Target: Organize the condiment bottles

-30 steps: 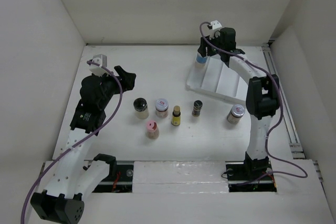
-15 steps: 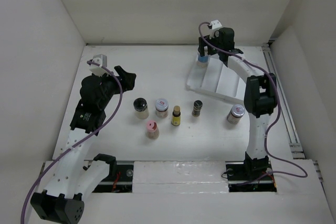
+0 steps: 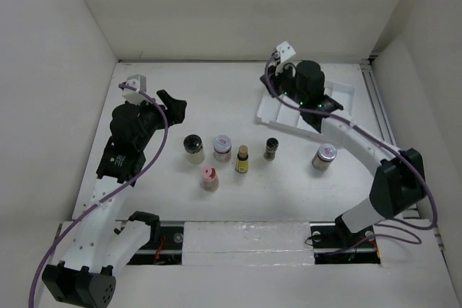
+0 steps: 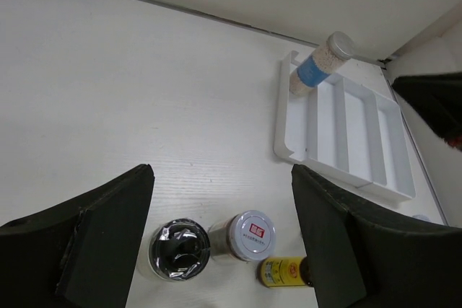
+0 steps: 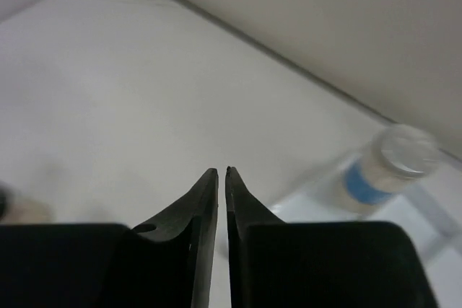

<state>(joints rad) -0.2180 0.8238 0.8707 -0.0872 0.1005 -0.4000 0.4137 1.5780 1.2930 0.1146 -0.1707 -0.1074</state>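
One blue-label jar [image 4: 317, 66] is housed in leftmost compartment of white tray [image 4: 279, 131], at its 12 o'clock end. Six others are left on table [image 3: 216, 91], 6 to 8 o'clock from tray: black-lidded jar [image 3: 193, 145], silver-capped jar [image 3: 222, 146], yellow bottle [image 3: 242, 159], dark grinder [image 3: 271, 148], pink-lidded jar [image 3: 208, 177], silver-lidded jar [image 3: 324, 156]. Right gripper [image 5: 221, 171] is pinched closed, empty. Left gripper [image 4: 221, 171] is spread wide, empty.

White tray [image 4: 328, 138], blue-banded jar [image 4: 317, 68], silver-lidded jar [image 3: 208, 177], yellow bottle [image 3: 242, 161], black-lidded jar [image 3: 193, 146]

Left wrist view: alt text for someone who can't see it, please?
A blue-label jar stands in the far corner of a white divided tray. Nearer, framed by the open left end effector, sit a black-lidded jar, a silver-lidded jar and a yellow bottle.
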